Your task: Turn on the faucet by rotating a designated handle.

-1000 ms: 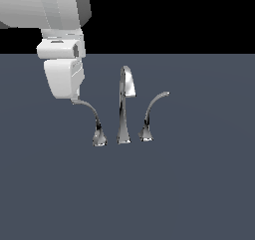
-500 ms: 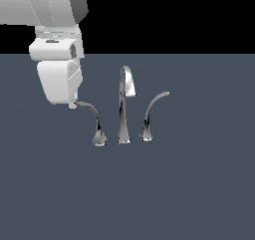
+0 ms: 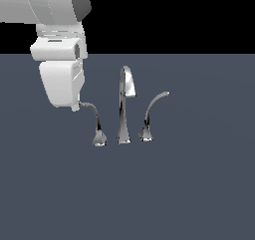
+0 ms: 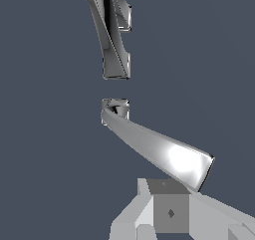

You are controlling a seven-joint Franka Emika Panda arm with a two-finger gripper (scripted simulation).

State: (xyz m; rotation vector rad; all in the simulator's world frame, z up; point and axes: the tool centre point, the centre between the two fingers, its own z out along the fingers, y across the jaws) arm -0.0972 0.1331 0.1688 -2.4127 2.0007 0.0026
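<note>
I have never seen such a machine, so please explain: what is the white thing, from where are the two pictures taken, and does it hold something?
The white block is the end of a robot arm; its gripper is mostly hidden. One picture comes from a camera off the arm, the other from a camera on its wrist. On the grey surface stands a chrome faucet: a tall spout between two curved levers. The gripper is at the tip of the handle, the lever on the exterior view's left, seen close in the wrist view. Whether it grips is unclear.
</note>
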